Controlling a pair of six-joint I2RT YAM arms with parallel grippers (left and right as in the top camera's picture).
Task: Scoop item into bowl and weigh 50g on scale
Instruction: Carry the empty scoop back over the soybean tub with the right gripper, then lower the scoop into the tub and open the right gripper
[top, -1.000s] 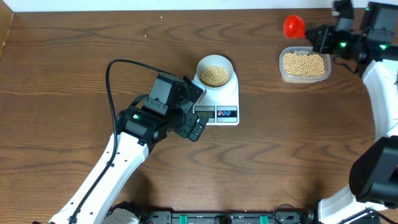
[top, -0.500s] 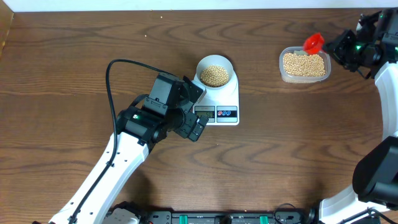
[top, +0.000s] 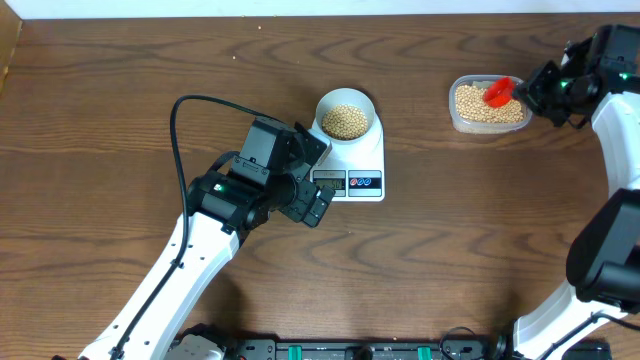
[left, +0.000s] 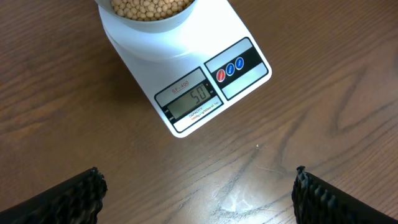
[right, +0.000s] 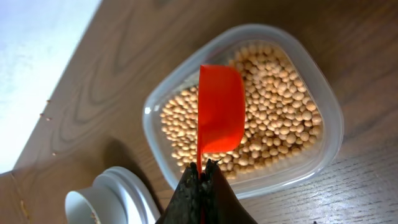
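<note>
The pale bowl (top: 345, 118) holds tan beans (left: 149, 6) and stands on the white scale (top: 362, 165). The scale's display (left: 198, 96) reads 50. My left gripper (left: 199, 177) is open just in front of the scale, above bare table, with nothing between its fingers. At the far right my right gripper (right: 202, 167) is shut on the thin handle of a red scoop (right: 221, 109). The scoop (top: 499, 92) hangs over the clear tub (top: 455, 118), which is full of beans (right: 280, 118). No beans show on the scoop's visible face.
The left arm's black cable (top: 176, 140) loops over the table to the left of the scale. The table's back edge (top: 300, 14) meets a white wall close behind the tub. Bare wood lies between the scale and the tub.
My right gripper has carried the red scoop from behind the tub's back left corner to over the beans in the tub. The left arm, bowl and scale have not moved.
</note>
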